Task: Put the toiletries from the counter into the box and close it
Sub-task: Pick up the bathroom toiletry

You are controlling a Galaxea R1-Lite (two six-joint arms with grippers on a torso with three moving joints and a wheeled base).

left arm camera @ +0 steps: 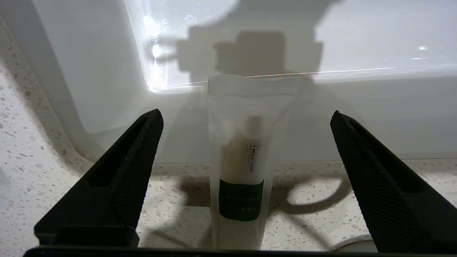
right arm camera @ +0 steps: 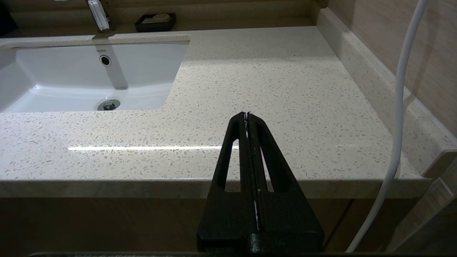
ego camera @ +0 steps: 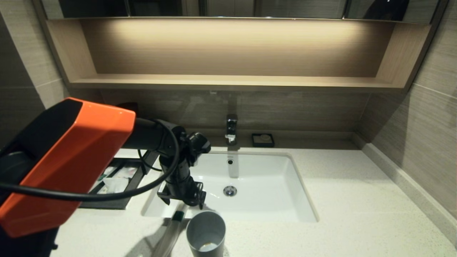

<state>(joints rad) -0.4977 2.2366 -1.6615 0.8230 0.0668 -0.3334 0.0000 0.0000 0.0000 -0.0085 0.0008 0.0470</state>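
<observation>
Pick-up step: the left end effector (left arm camera: 246,117), fingers fully spread, hangs over the slim clear-white plastic packet with green band (left arm camera: 241,171) at the speckled cream desk's (ego camera: 339,200) 7 o'clock sink edge; next, descend and clamp.

Packet: a long slim frosted-plastic packet with a green band (left arm camera: 241,200) is laid on the counter's front strip, one end jutting over the basin edge.
Counter: cream-white speckled stone countertop (ego camera: 357,200) with a sunken white basin.
Box: low black rectangular box (ego camera: 117,182), drawer drawn open, white packets seen inside, left of the basin.
</observation>
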